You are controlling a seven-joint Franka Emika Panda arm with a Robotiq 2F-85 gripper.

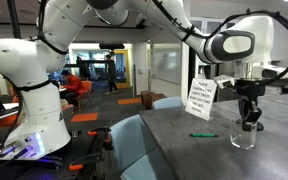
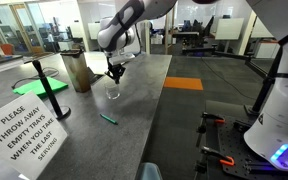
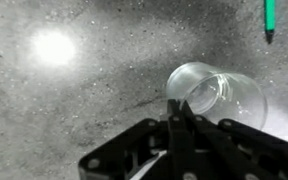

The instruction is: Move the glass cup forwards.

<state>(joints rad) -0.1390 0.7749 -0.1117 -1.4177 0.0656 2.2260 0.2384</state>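
- A white paper sign (image 2: 29, 130) is propped on the grey table (image 2: 149, 110). It is printed in black capitals: "PLEASE THROW AWAY EMPTY TRAYS WHEN YOU TAKE THE LAST". The line below that reads "SERVING".
- In an exterior view the same sign (image 1: 201, 98) is seen from farther off, and its writing cannot be read there.
- The glass cup (image 1: 244, 135) is held upright above the table, apart from the sign and farther along the tabletop. It is empty and clear in both exterior views (image 2: 113, 92).
- The gripper (image 1: 249, 122) is held directly above the cup, on the side away from the sign.
- In the wrist view the fingers (image 3: 180, 130) are drawn tightly together. Their tips are set on the near rim of the cup (image 3: 216, 95), so its wall appears to be pinched.
- A green pen (image 2: 108, 119) lies flat on the table, between the sign and the cup.
- No brand marking can be made out on the arm.
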